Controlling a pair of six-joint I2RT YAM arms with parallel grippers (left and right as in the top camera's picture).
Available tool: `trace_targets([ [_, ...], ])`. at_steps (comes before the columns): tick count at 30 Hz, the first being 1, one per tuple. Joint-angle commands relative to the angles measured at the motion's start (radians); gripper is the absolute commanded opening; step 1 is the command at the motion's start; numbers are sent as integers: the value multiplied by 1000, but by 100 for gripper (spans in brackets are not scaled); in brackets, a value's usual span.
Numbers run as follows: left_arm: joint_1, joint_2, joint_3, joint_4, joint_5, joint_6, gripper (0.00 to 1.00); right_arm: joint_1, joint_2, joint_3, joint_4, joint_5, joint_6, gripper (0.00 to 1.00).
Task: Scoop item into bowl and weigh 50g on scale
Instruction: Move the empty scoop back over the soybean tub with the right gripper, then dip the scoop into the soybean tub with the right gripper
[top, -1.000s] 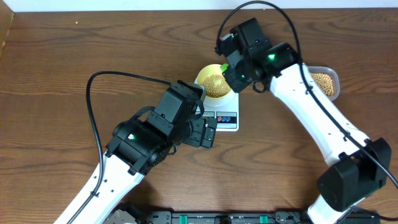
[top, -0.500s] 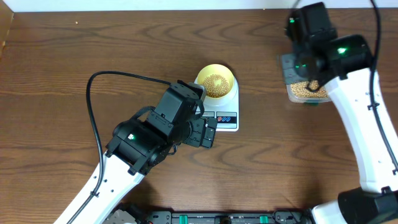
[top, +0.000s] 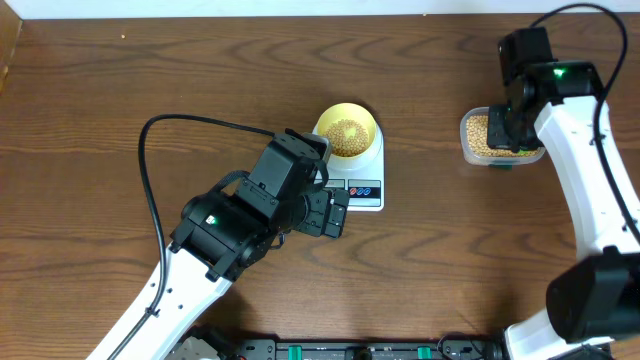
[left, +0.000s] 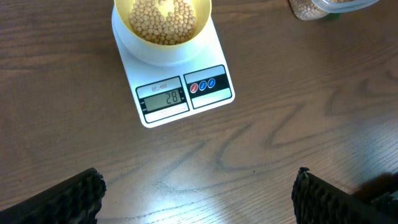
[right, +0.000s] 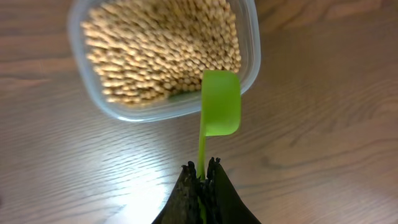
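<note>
The pale yellow bowl (top: 347, 131) sits on the white scale (top: 362, 190) and holds beige beans (left: 163, 20). The scale (left: 180, 93) shows 28 on its display in the left wrist view. A clear tub (top: 495, 135) of beans (right: 161, 46) stands at the right. My right gripper (right: 202, 168) is shut on the handle of a green scoop (right: 221, 102), whose empty head hangs over the tub's near rim (right: 252, 56). In the overhead view the right gripper (top: 515, 130) is above the tub. My left gripper (left: 196, 193) is open and empty, just in front of the scale.
The brown wooden table (top: 120, 120) spreads to the left and back. My left arm (top: 230, 225) lies in front of the scale, and a black cable (top: 150, 180) loops to its left.
My right arm has swung from over the bowl to the right, carrying the green scoop to the bean tub. The left arm has not moved.
</note>
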Motion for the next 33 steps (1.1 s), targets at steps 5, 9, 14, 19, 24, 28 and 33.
trace_targets([
  [5,3,-3,16,-2,-5,1,98,-40,23,-76,161,31,-9,1],
  [9,3,-3,16,-2,-5,1,98,-48,30,-118,232,31,-12,1],
  [14,3,-3,16,-2,-5,1,98,-58,65,-133,251,31,-12,1],
  [19,3,-3,16,-2,-5,2,98,-59,113,-133,255,11,-12,1],
  [24,3,-3,16,-2,-5,2,98,-61,138,-133,256,-114,-11,1],
  [28,3,-3,16,-2,-5,1,98,-63,145,-133,256,-213,-11,1],
  [33,3,-3,16,-2,-5,1,98,-95,145,-132,256,-349,-11,1],
])
